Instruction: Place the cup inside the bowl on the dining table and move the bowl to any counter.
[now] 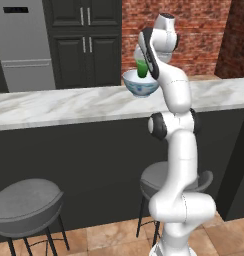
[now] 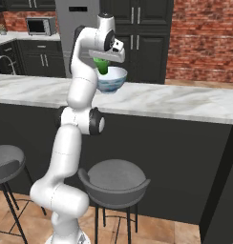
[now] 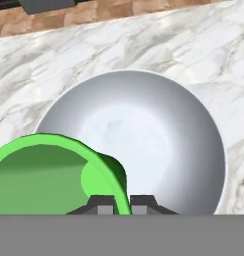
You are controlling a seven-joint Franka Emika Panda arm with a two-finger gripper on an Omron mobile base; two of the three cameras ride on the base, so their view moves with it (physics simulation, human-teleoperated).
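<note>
- Holding: the gripper (image 3: 122,204) is pinched tight on the rim of the green cup (image 3: 54,172); in the hand view the two dark finger tips sit either side of the cup's wall, one inside, one outside.
- Cup, position: hangs over the bowl (image 3: 144,145), its lower part dipped below the bowl's rim on the near side; whether its base touches the bowl's floor cannot be told.
- Bowl, position: white with a blue pattern, seen in the left base view (image 1: 140,86) and right base view (image 2: 111,79); it stands on the dining table (image 1: 69,106).
- Stools: two grey stools (image 2: 116,183) stand below the table's black front, under the bowl.
- Risk, release: the cup sits off-centre, clear of the bowl's near wall; judged likely to tip or roll on the curved floor if let go from a height.
- Risk, rim contact: the cup or the fingers could push the bowl's wall and slide the bowl along the smooth marble, or tilt it.
- Risk, edge: a shoved bowl could travel toward the table's front edge and drop toward the stools.
- Remaining: the bowl's transfer to a counter is not yet done.
</note>
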